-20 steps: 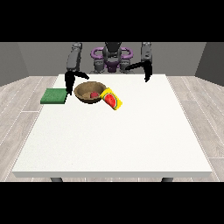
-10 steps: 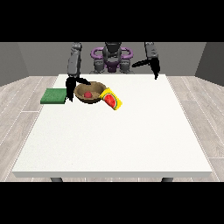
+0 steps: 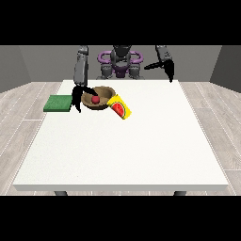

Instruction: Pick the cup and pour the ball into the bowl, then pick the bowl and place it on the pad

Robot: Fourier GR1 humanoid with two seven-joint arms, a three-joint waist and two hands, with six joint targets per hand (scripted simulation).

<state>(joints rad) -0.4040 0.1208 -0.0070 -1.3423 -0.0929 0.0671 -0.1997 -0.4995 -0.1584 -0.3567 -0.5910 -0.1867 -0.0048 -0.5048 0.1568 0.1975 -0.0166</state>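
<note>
I take the bowl (image 3: 99,99) as my landmark. On its side towards the view's left, the hand at the view's left (image 3: 76,98) hangs low, right against the rim, filling the narrow gap between the bowl and the green pad (image 3: 58,103). On the bowl's opposite side the yellow cup (image 3: 120,107) lies tipped over, touching or nearly touching it, so that flank is blocked too. Above the bowl I see open room. In front of the bowl, towards the camera, the worktop (image 3: 127,155) is bare across its whole width. The hand at the view's right (image 3: 168,70) sits high and well away from the bowl.
</note>
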